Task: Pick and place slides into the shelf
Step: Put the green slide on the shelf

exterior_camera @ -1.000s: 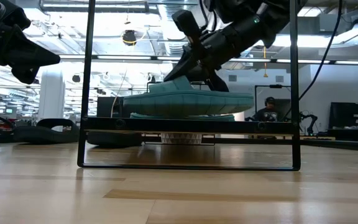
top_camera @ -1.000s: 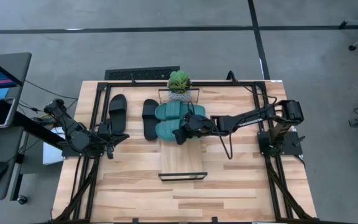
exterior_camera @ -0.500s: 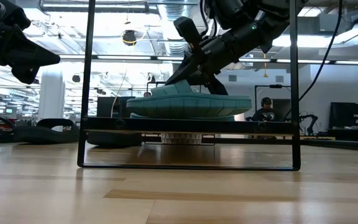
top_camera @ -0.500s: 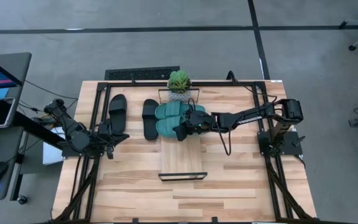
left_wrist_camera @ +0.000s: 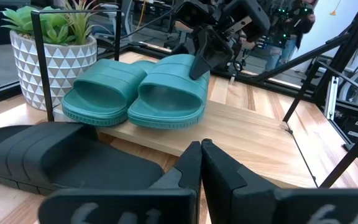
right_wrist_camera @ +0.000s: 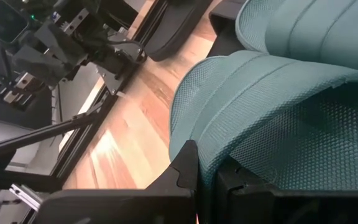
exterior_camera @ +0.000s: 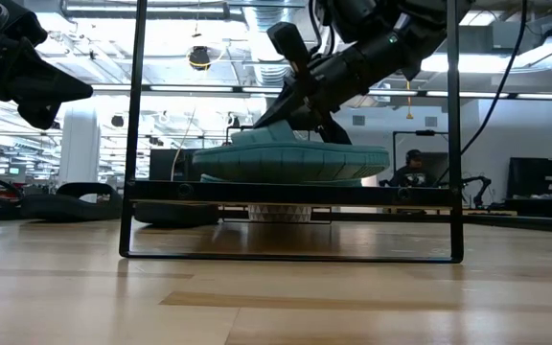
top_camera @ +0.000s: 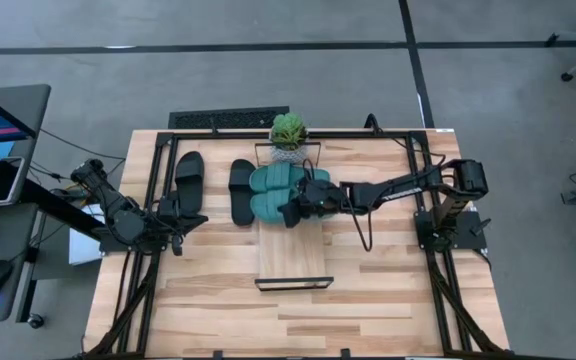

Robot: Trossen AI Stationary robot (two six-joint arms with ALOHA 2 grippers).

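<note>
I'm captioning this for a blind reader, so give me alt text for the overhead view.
Seen from above, the right hand, shut on a teal slide, holds it on the shelf beside its twin. Two black slides lie on the table to the left, near the shut left hand; a potted plant stands behind.

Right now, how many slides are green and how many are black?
Teal-green slides: 2, one beside the other, both on the shelf
Black slides: 2, one and another, both on the table
Total: 4 slides
</note>
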